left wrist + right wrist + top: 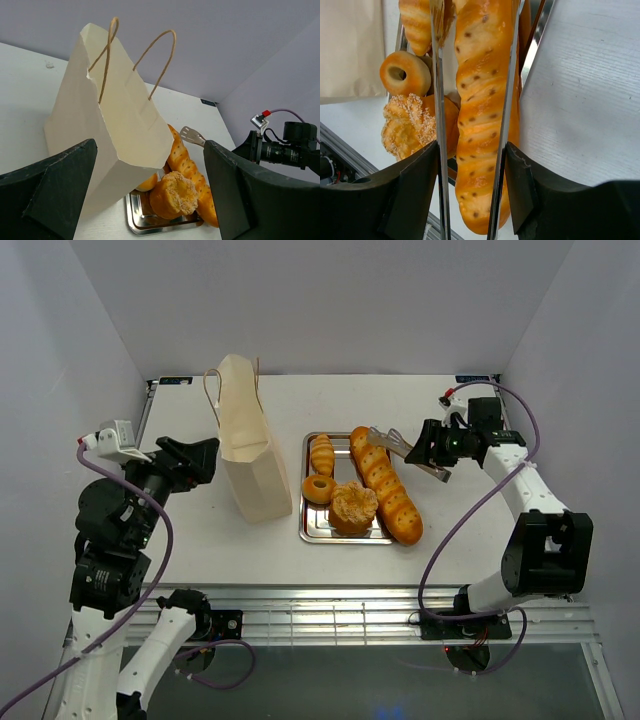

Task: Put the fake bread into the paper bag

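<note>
- White tabletop between pale walls carries everything. The paper bag stands left of centre, leaning a little, with its string handles up. A silver tray sits just to its right.
- None of the fake bread is in the bag yet. The baguette lies along the tray's right side with its near end over the rim. The bun touches its flank, and the doughnut and small roll lie on the bag side of the tray.
- The right gripper is clenched on a pair of metal tongs, its fingers pressing on the outsides of the two blades.
- From the wrist, the blades run down either side of the baguette; whether they already bear on the crust is hard to tell.
- The left gripper is spread wide and empty, just beside the bag's left face.
- The step in hand looks like pinching the baguette with the tongs.
- To do it well, squeeze evenly so both blades meet the glossy crust squarely, since it will probably slip under a lopsided pinch.
- From overhead the tong tips sit over the loaf's far end, so a grip there would likely let it swing. Hanging end-down could suit a tall, narrow bag.
- Lift straight up before travelling so the bun is not dragged along.
- The free gripper could steady or spread the bag's mouth.
</note>
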You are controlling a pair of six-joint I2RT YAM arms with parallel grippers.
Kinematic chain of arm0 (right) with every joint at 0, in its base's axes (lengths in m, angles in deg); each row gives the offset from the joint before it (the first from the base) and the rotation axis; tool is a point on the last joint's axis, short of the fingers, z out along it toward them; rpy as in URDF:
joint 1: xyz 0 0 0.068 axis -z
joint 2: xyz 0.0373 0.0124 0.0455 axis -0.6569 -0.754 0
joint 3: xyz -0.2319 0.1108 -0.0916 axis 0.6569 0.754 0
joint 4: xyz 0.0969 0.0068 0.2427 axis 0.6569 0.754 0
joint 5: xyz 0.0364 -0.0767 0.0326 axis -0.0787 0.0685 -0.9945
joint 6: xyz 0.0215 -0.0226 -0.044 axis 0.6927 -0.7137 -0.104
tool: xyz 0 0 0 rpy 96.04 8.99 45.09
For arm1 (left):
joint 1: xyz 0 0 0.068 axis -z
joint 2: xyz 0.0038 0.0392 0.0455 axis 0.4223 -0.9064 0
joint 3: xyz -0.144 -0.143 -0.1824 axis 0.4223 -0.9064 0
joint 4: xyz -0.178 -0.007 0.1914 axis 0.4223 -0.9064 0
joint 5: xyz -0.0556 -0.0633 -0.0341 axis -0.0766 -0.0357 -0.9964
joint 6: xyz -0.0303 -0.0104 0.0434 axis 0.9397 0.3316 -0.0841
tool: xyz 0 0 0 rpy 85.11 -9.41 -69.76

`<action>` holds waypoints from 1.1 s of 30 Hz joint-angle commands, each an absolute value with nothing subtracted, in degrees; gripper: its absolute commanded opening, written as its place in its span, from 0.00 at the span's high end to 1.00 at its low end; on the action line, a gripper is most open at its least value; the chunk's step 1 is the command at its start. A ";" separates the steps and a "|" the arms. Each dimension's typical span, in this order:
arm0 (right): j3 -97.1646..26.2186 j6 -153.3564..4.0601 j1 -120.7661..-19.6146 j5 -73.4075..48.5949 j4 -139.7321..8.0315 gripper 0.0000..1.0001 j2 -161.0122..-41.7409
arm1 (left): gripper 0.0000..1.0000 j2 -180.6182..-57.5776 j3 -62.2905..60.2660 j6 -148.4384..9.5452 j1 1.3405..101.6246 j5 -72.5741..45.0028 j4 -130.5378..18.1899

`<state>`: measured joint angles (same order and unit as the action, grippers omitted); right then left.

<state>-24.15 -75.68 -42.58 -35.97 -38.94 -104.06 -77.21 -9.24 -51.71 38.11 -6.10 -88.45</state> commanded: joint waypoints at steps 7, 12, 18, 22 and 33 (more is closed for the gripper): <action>-32.78 -79.44 -45.98 -32.20 -33.58 0.40 -109.67 | 0.02 -86.03 -1.92 -54.30 38.26 0.80 -92.02; -33.93 -79.97 -46.60 -32.10 -33.13 0.40 -111.09 | 0.02 -94.48 4.42 -56.41 38.25 5.28 -92.57; -34.54 -80.14 -46.95 -32.36 -32.43 0.40 -111.44 | 0.05 -103.61 11.09 -58.17 38.25 5.28 -91.68; -35.33 -80.58 -47.04 -32.71 -31.82 0.40 -111.44 | 0.09 -109.51 15.23 -59.14 36.85 3.28 -92.55; -38.15 -82.69 -47.04 -33.77 -29.00 0.39 -113.46 | 0.47 -113.83 13.66 -55.80 25.43 -13.60 -87.48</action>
